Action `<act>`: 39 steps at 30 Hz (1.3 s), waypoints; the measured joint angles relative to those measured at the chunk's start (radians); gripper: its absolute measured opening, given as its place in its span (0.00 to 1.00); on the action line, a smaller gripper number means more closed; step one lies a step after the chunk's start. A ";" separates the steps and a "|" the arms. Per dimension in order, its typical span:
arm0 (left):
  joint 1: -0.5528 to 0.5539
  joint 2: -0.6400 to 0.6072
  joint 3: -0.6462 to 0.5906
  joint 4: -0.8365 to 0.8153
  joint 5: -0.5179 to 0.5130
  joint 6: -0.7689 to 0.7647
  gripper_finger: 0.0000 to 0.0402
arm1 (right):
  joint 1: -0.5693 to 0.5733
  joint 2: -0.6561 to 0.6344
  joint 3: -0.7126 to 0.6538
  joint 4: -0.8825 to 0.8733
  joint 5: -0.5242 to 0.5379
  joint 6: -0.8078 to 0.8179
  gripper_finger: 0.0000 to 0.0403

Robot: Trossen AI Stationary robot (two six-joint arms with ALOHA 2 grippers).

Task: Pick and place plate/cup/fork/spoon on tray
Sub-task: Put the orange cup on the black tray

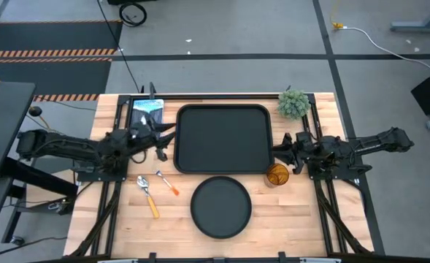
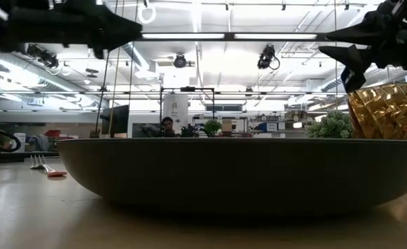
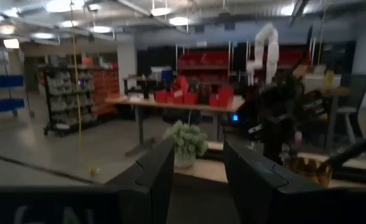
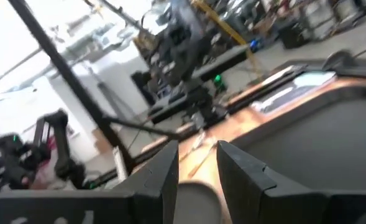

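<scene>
The black tray [image 1: 225,139] lies at the table's middle. The round black plate [image 1: 221,207] rests flat on the table in front of it and fills the low view [image 2: 244,173]. The amber cup [image 1: 277,175] stands upright by the tray's near right corner. Two orange-handled utensils lie left of the plate. One [image 1: 147,193] has a rounder head like the spoon. The other [image 1: 168,183] is thinner like the fork. My left gripper [image 1: 165,140] hovers open and empty at the tray's left edge. My right gripper [image 1: 279,150] hovers open and empty at the tray's right edge, just beyond the cup.
A blue-white picture card [image 1: 147,113] lies at the far left beside the tray. A small green plant [image 1: 293,104] stands at the far right corner. Bare wood shows on both sides of the plate.
</scene>
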 joint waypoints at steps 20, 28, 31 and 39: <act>0.149 0.527 0.449 -0.372 0.356 -0.106 0.36 | -0.109 0.107 0.464 -0.848 0.357 -0.101 0.29; 0.150 0.654 0.610 -0.533 0.430 -0.100 0.36 | -0.115 0.270 0.631 -1.337 0.261 0.278 0.29; 0.139 0.680 0.648 -0.578 0.495 -0.098 0.36 | -0.115 0.360 0.660 -1.461 0.161 0.389 0.29; 0.075 0.687 0.658 -0.608 0.510 -0.134 0.36 | -0.115 0.505 0.698 -1.644 -0.124 0.463 0.29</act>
